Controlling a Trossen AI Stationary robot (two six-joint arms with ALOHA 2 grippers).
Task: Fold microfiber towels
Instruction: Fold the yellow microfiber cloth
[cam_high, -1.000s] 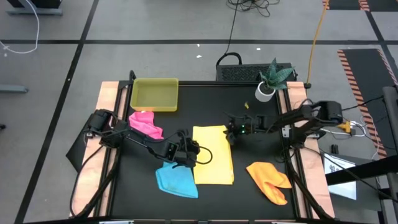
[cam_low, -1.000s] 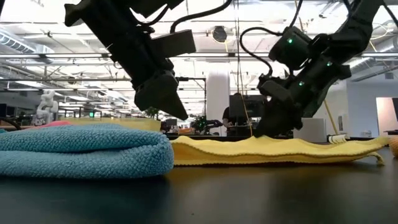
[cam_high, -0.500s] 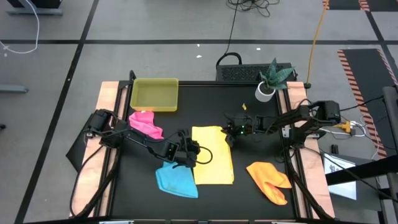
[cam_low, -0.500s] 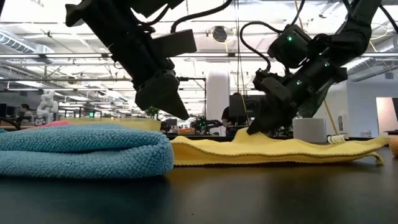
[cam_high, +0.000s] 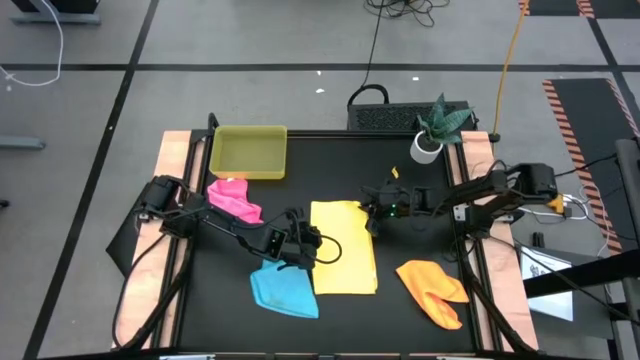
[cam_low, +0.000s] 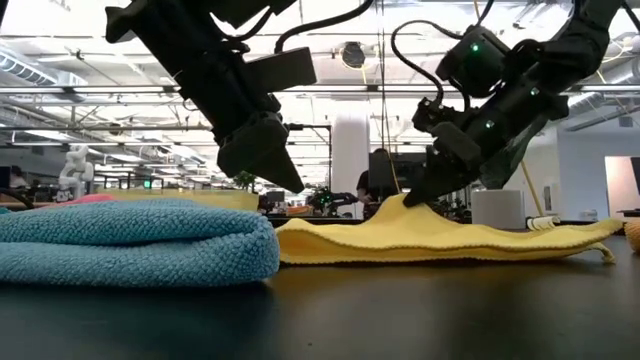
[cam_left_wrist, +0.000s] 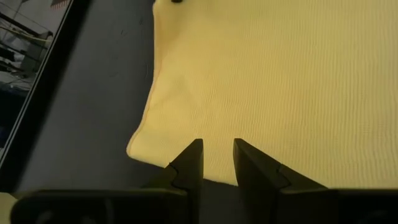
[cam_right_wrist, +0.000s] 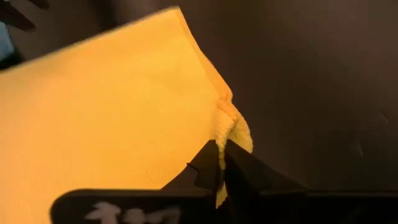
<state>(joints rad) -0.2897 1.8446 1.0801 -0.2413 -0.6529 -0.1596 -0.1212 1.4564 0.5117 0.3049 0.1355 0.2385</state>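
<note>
The yellow towel (cam_high: 343, 250) lies spread flat in the middle of the table. My right gripper (cam_high: 372, 214) is shut on its far right corner, which stands up in a small peak (cam_low: 402, 205). My left gripper (cam_left_wrist: 217, 158) hovers above the towel's left edge, its fingers a narrow gap apart with nothing between them; in the low view (cam_low: 290, 182) it is clear of the cloth. The blue towel (cam_high: 284, 290) lies folded at the near left, the pink towel (cam_high: 234, 198) crumpled at the far left, and the orange towel (cam_high: 432, 290) at the near right. My right gripper pinches the yellow towel's far right corner (cam_right_wrist: 225, 127) between its two fingers. It comes slanting down from the table's right side. The corner is raised a little off the table and bunched at the fingers, while the rest of the towel (cam_low: 480, 240) lies flat.
A yellow-green tray (cam_high: 248, 152) stands at the far left of the table. A potted plant (cam_high: 432, 128) sits at the far right corner. Bare black tabletop (cam_high: 330, 185) lies beyond the yellow towel.
My right gripper has shut on the yellow towel's far right corner and risen slightly, pulling that corner up into a peak. The rest of the towel has stayed flat.
</note>
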